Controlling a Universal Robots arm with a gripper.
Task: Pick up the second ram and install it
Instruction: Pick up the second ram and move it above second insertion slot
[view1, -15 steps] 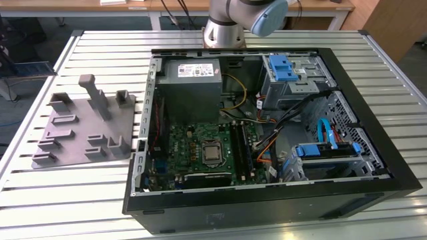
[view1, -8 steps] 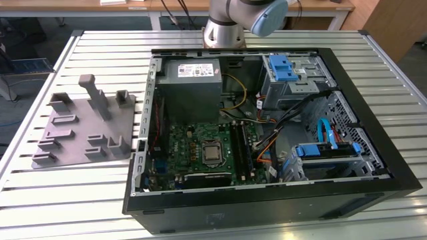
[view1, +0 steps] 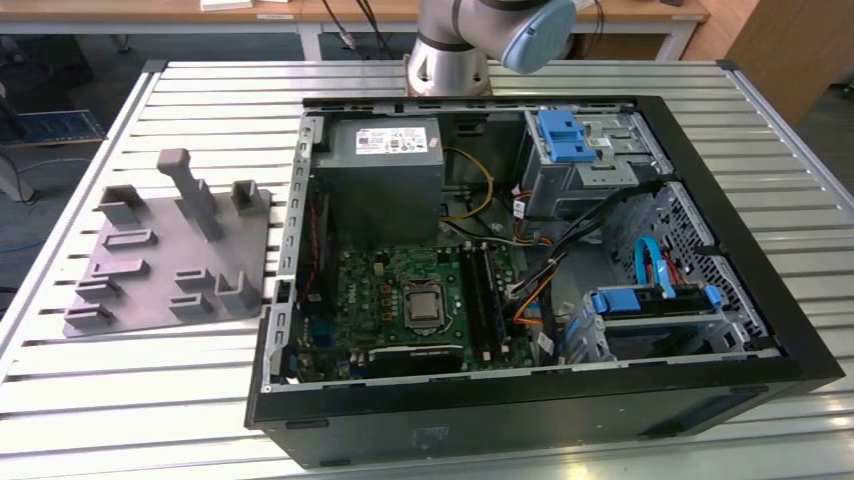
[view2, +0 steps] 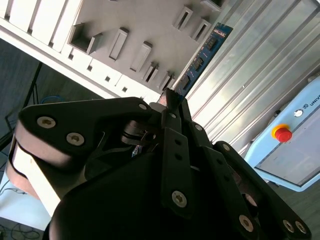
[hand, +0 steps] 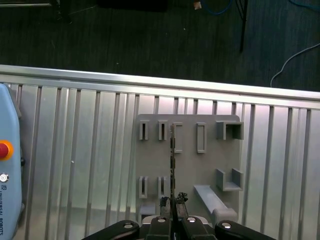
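My gripper is shut on the second ram, a thin blue-green board with dark chips that sticks out beyond the black fingertips. In the first wrist view the ram shows edge-on as a thin line running out from the gripper. It hangs well above the grey tray with upright blocks, and nothing touches the tray. In the exterior view the tray lies at the left of the open computer case, whose black slot rails lie beside the processor socket.
The case and tray rest on a slatted metal table. A pale blue pendant with a red button lies on the slats near the tray. Cables and blue drive brackets crowd the case's right side. The arm's base stands behind the case.
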